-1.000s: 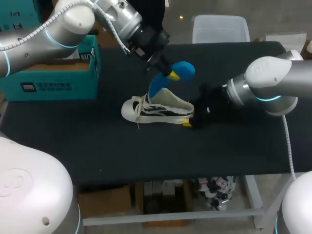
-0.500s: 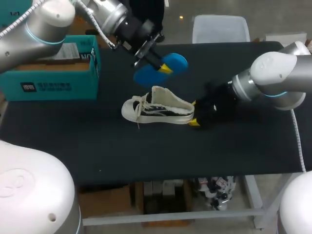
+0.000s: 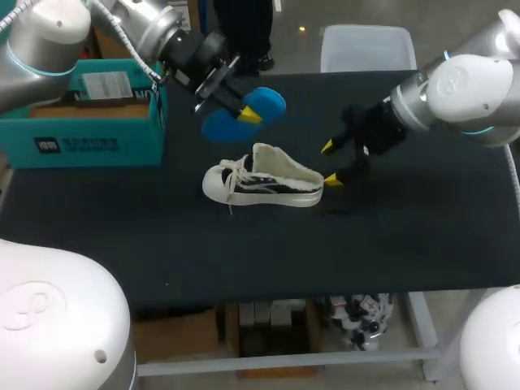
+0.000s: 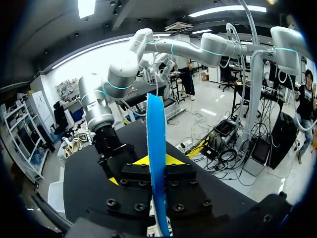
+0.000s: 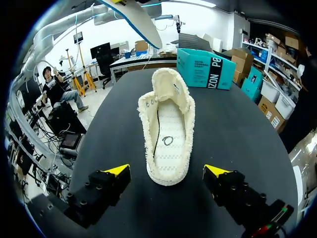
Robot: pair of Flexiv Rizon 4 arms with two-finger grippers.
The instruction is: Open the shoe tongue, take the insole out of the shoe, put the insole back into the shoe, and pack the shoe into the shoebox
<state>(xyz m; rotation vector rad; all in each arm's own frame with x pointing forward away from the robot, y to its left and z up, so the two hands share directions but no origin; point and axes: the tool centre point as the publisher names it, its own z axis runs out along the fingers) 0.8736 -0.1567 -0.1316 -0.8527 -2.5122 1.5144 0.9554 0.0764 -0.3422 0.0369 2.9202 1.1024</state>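
- Table [image 3: 406, 244]: black, carries shoebox and shoe.
- Shoebox [image 3: 89, 122]: teal, at the left rear.
- Shoe [image 3: 264, 183]: white, resting on its sole at mid-table.
- Insole [image 3: 218, 127]: blue, in the air above the shoe.
- Left gripper [image 3: 244, 114]: clamped on the insole.
- Right gripper [image 3: 331, 163]: fingers spread, empty, near the heel.

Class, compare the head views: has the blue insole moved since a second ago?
Yes. The insole has moved away from the shoe, toward the teal box.
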